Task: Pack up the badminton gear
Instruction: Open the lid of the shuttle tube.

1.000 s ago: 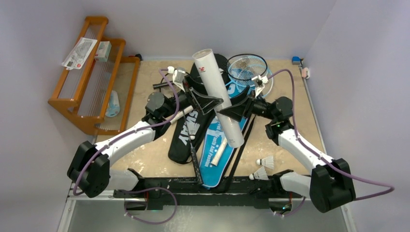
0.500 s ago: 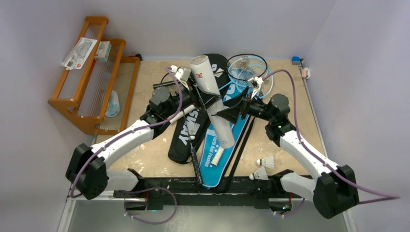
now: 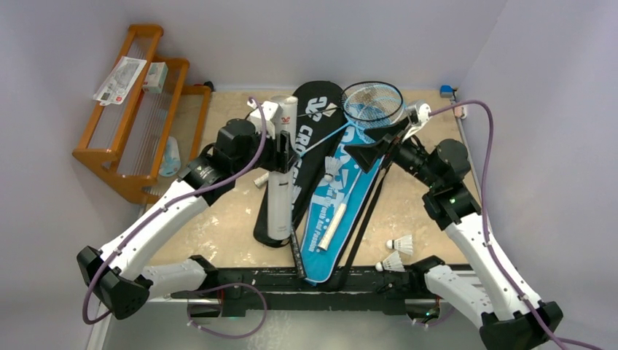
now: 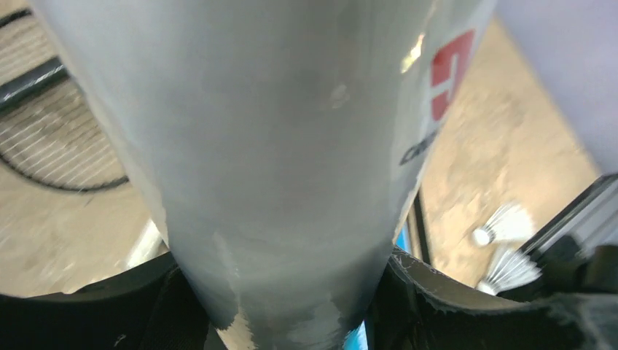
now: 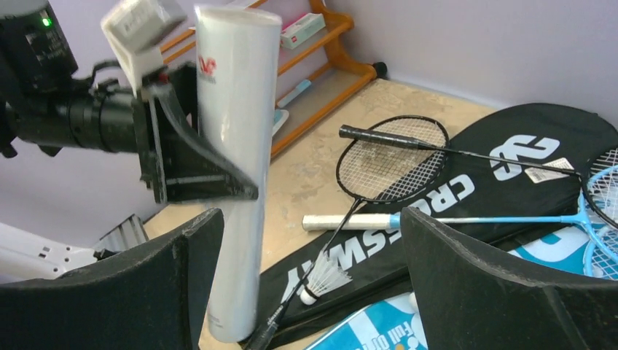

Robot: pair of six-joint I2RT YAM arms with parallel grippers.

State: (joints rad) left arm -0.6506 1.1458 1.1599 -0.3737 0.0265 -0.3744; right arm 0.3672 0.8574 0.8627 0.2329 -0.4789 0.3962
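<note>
**Progress.** Early stage; nothing is seen packed.
- The left gripper (image 3: 284, 149) is clamped round the tube (image 3: 280, 182), which stands near upright at 9 o'clock of the table's centre. Its foot is at the edge of the black cover (image 3: 310, 120). Whether the tube holds anything cannot be told.
- The right gripper (image 3: 375, 144) hangs at 1 o'clock with its jaws spread wide and nothing in them.
- The two black rackets (image 5: 393, 157) and the two blue rackets lie partly on top of the covers, not inside them.
- The blue cover (image 3: 324, 219) runs from the centre toward 6 o'clock.
- Of the shuttlecocks (image 3: 401, 244), two lie loose on the table at 4 o'clock and a third lies at centre on the covers.
- Left to do, in my judgement: shuttlecocks into the tube, and rackets into the covers.

**Writing.**
- Black cover: "CROSSWAY" in white capitals, with a white emblem above it and a small tag.
- Blue cover: white lettering, of which only "Full Of" reads in the right wrist view.
- Tube: a red mark and dark lettering, neither legible.
- Rack (image 3: 98, 157) at 10 o'clock: printed packets, unreadable.
</note>
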